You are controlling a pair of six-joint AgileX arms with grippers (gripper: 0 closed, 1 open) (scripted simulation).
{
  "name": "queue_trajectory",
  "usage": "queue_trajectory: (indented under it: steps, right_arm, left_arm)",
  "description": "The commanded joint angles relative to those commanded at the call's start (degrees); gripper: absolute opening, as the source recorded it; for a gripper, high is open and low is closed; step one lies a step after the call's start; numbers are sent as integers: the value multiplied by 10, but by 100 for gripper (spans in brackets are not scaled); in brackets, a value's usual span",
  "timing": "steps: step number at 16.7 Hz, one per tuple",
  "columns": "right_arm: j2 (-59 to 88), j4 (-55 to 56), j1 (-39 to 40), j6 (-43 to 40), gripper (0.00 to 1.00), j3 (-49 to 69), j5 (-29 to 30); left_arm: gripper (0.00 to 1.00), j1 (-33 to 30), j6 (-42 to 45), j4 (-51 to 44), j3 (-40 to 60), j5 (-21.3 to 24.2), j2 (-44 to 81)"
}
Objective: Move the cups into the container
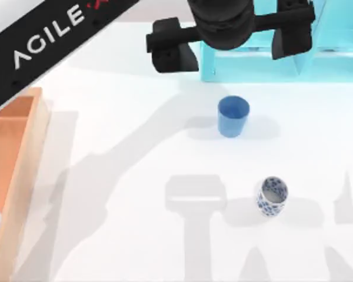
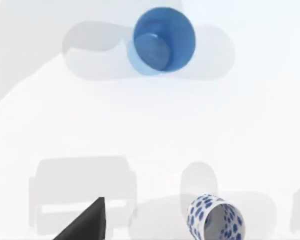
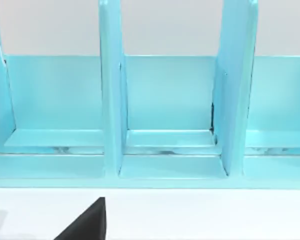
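One arm [image 1: 41, 41] slants in across the bench's far left corner, while a gripper [image 1: 229, 44] hangs high over the far edge near the middle, its two dark fingers [image 1: 170, 50] spread wide apart, holding nothing.

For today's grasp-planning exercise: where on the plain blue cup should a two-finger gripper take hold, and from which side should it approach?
Probably from above. The blue cup stands upright on the white table, mouth open upward and apart from the patterned cup. Pinch its rim, one finger inside and one outside; the tapered wall might slip in a side grasp.
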Motion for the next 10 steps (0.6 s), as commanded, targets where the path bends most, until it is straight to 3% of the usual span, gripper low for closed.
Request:
queue_trajectory:
  steps: [5,10]
  right_arm:
    - [0,0,0,0,100,0,0]
    - [0,0,0,0,100,0,0]
  left_arm:
    - [100,-86,-87,-135,226,-7,213]
    - [100,-134,-139,-213,356,-10,337]
